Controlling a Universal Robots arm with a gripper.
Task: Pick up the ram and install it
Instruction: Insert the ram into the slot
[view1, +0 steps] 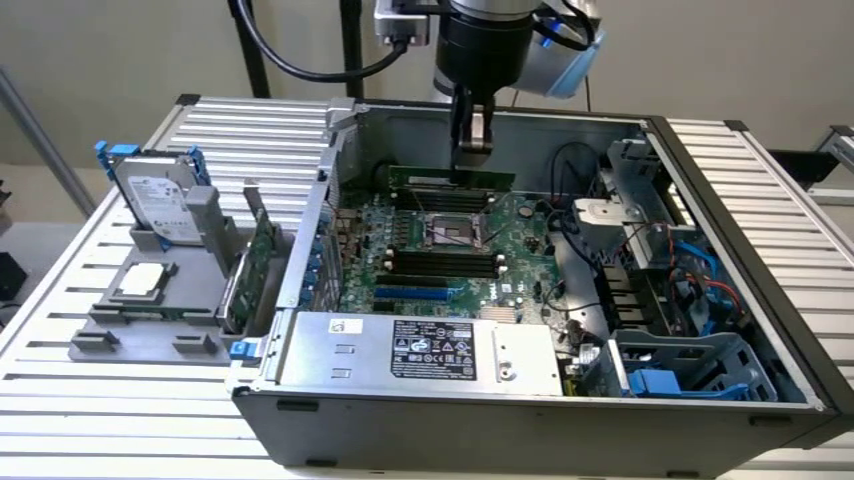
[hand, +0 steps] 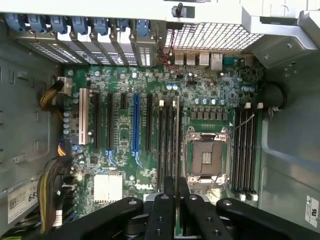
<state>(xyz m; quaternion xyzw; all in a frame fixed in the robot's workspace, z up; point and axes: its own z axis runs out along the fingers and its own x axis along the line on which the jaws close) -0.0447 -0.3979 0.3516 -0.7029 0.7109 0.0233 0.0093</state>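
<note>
Pincer (view1: 470, 150): narrow, we see it gripping the ram (view1: 447, 178), upper centre of frame.
Ram: held over the motherboard (view1: 441, 255) inside the open case (view1: 754, 210).

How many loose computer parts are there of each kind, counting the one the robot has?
Hard drive with blue rails: 1
Square processor chip: 1
Green expansion card: 1
Ram stick, gripped by the end effector: 1
Total: 4
</note>
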